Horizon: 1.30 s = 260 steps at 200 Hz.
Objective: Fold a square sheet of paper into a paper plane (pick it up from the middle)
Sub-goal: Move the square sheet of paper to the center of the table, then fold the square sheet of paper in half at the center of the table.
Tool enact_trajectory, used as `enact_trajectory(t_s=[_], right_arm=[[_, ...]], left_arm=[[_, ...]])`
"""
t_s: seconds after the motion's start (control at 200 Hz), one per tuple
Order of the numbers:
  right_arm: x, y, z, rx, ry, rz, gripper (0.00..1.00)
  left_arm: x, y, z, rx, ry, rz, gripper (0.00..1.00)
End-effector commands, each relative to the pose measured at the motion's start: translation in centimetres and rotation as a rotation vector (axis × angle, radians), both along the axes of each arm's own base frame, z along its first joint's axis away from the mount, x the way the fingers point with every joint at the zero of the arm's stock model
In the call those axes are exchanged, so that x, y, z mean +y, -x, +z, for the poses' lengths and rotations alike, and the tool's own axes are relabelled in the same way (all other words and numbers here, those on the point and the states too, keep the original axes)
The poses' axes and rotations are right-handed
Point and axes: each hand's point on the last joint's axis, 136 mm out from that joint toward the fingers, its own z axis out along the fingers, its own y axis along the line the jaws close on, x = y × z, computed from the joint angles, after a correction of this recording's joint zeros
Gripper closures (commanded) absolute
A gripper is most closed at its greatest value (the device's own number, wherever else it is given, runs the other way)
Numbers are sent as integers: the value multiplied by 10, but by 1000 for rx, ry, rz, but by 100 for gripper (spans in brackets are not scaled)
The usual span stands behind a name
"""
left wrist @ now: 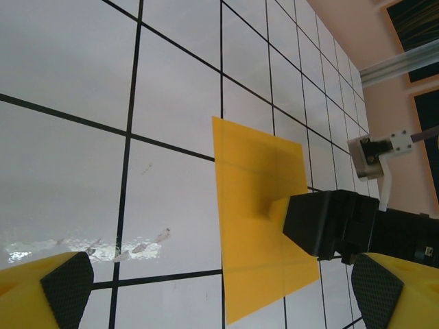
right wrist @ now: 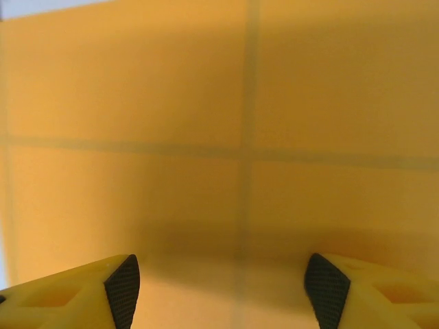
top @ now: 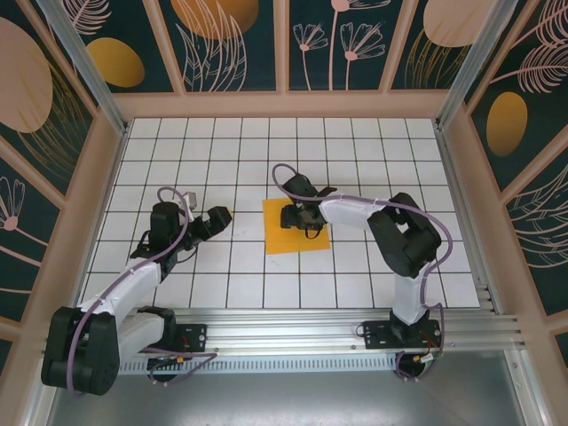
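The square sheet of paper (top: 282, 238) is orange-yellow and lies flat on the white grid table, near the middle. Grid lines show faintly through it (right wrist: 206, 103). My right gripper (top: 306, 222) points down over the sheet's middle, open, with its black pads (right wrist: 123, 288) wide apart just above the paper and nothing between them. In the left wrist view the sheet (left wrist: 254, 253) lies ahead with the right gripper (left wrist: 278, 205) on its far part. My left gripper (top: 222, 217) is open and empty, about one tile left of the sheet, well above the table (left wrist: 221, 284).
The white tiled table (top: 373, 169) is walled by a pink frame and dark patterned panels (top: 240, 44). A metal rail (top: 311, 324) carries both arm bases at the near edge. The right arm's elbow (top: 404, 235) stands right of the sheet.
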Motion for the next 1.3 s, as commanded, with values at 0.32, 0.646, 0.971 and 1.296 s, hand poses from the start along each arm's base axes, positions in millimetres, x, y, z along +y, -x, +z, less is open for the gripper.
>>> enact_trajectory(t_s=[0.32,0.646,0.971,1.296], right_arm=[[-4,36,-10,96,-120,-281,32],[-29,-3,83,-200,157,-149,1],[-4,19,32,45,10,-159,8],[-2,14,10,21,246,-174,3]], left_arm=[[-14,3,8,-32,27,-59,2],[-17,3,6,-42,18,-70,2],[-17,-3,6,-39,11,-70,2],[-17,0,-3,-13,-4,-77,1]])
